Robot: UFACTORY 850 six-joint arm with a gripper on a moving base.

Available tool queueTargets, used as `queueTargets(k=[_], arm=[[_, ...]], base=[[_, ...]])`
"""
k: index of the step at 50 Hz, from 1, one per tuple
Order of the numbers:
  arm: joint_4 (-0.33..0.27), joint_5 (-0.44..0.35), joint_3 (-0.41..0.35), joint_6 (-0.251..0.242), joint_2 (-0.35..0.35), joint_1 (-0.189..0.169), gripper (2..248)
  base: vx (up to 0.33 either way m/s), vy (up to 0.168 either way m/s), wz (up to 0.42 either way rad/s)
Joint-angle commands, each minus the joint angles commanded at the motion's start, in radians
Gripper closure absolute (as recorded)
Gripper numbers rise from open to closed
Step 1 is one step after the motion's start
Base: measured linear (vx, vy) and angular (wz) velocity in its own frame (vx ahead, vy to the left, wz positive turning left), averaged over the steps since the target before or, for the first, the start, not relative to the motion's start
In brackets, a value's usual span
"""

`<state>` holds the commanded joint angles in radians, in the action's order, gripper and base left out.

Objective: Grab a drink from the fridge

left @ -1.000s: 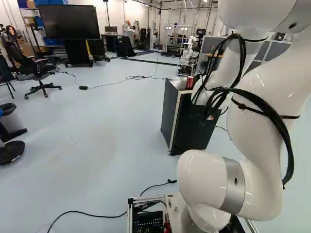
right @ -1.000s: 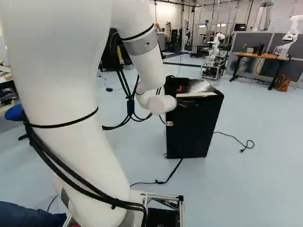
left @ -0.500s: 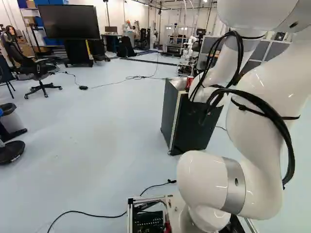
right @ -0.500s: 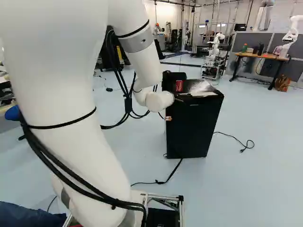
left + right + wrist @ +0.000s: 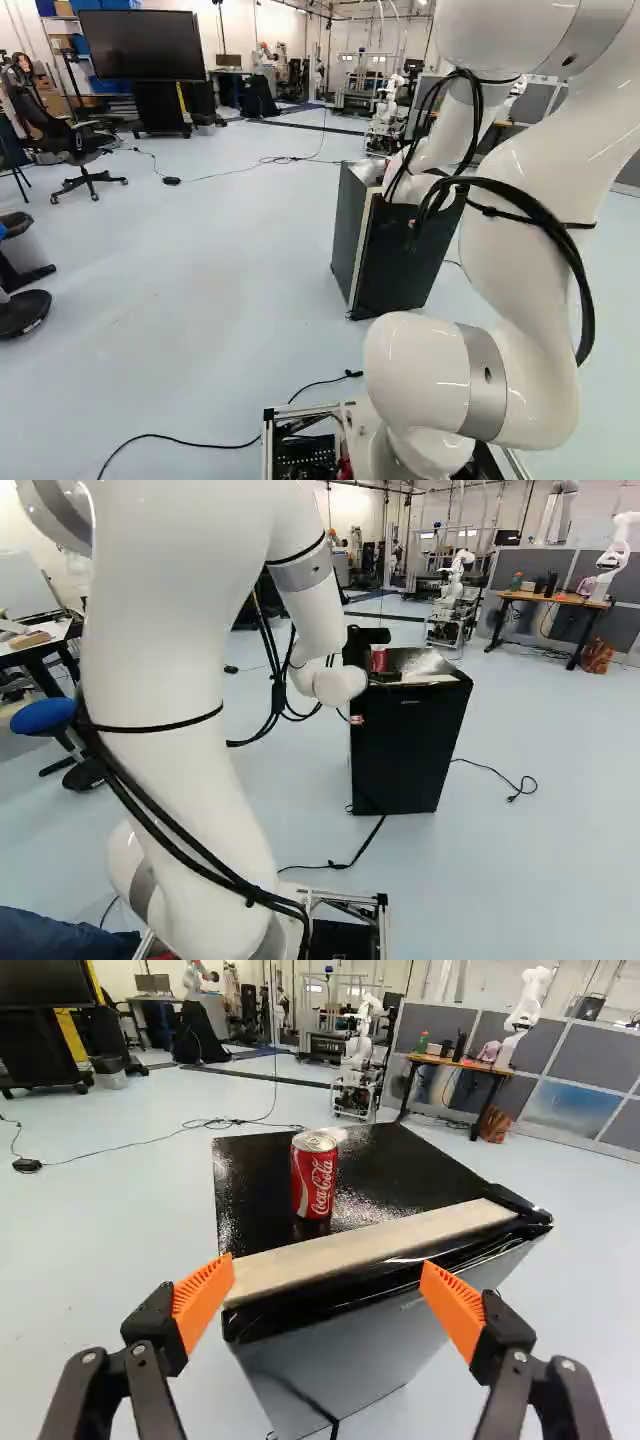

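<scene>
The red can [image 5: 314,1182] stands upright on the black top of the fridge [image 5: 395,1165], behind the pale strip [image 5: 370,1247] along its near edge. My end effector [image 5: 386,678] is spread wide, its orange pads [image 5: 203,1295] well apart with nothing gripped (the can, in my wrist view, is ahead, between their lines).

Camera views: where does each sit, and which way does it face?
Left base view: behind the arm's left, looking ahead and slightly down past the white arm at the fridge.
Right base view: behind its right, looking likewise; the arm is at left.
Wrist view: on the wrist, looking along the open hand, orange pads showing, at the red can on the fridge.
All share the fridge; right base and wrist views share the can.
</scene>
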<state>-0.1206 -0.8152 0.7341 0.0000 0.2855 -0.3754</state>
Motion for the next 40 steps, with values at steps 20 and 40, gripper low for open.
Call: queueTargets(k=[20, 40], arm=[[0.000, 0.000, 0.105, 0.000, 0.087, 0.020, 3], [0.000, 0.000, 0.215, 0.000, 0.174, 0.039, 3]], base=[[0.000, 0.000, 0.000], [0.000, 0.000, 0.000]])
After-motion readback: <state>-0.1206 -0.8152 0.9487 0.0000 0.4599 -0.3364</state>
